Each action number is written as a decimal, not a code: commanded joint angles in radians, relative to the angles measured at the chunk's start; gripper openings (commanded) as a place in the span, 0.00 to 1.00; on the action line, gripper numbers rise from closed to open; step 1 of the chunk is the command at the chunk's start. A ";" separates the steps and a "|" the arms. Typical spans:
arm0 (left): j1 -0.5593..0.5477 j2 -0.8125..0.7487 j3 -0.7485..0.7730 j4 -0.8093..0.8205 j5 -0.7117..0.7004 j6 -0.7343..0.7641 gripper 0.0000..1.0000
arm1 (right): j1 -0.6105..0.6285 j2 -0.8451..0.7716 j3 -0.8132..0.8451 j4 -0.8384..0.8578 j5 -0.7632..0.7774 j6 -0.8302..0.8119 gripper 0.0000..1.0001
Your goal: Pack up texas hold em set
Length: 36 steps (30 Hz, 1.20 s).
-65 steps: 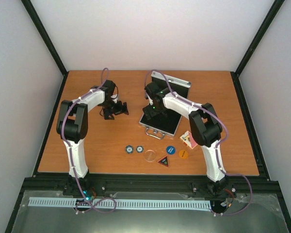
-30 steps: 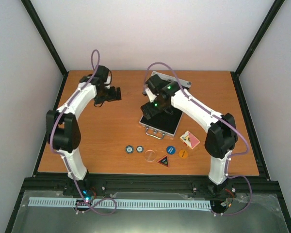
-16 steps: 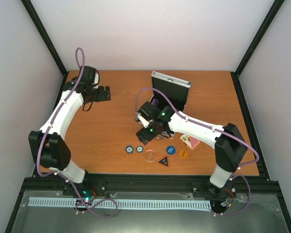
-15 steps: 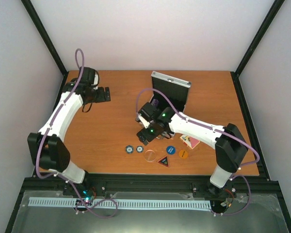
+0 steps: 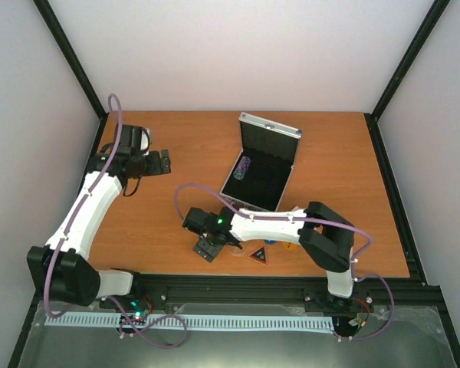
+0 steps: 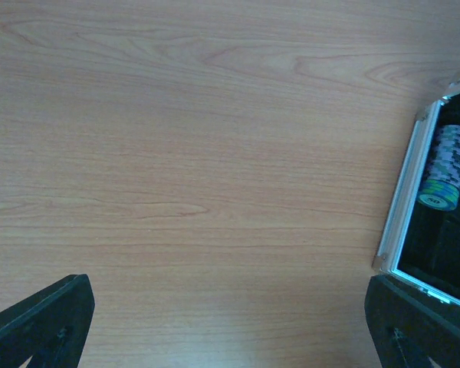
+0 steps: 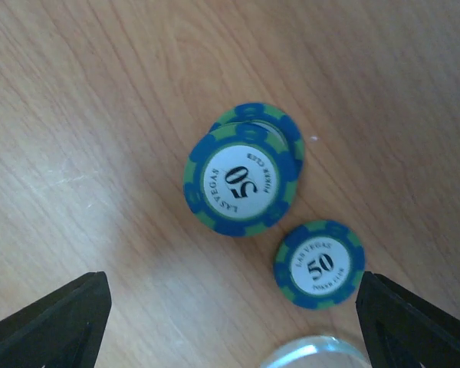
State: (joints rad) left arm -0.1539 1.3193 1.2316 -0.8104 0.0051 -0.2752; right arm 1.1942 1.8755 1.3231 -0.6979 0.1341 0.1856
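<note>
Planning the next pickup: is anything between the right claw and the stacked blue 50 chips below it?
Nothing visible does. The right claw hangs open over the stacked blue 50 chips. A single blue 50 chip and a clear disc lie beside the stack, apart from it, not covering it.

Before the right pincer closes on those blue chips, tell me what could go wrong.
The stacked chips sit offset, so the open right pincer might slide the top one off. The single chip lies close beside them and could get knocked away. The clear disc nearby might be bumped.
</note>
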 commanded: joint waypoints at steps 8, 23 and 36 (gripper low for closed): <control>0.004 -0.116 -0.055 0.083 0.065 -0.046 1.00 | 0.016 0.096 0.103 0.032 0.075 -0.036 0.85; 0.004 -0.127 0.017 0.035 0.031 -0.018 1.00 | -0.021 0.187 0.179 0.016 0.003 -0.056 0.80; 0.004 -0.127 0.028 0.022 0.023 -0.015 1.00 | -0.075 0.205 0.199 -0.002 -0.108 -0.100 0.78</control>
State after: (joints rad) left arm -0.1532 1.2079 1.2110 -0.7715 0.0437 -0.3088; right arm 1.1213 2.0621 1.4956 -0.6899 0.0666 0.1051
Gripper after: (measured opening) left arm 0.998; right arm 0.782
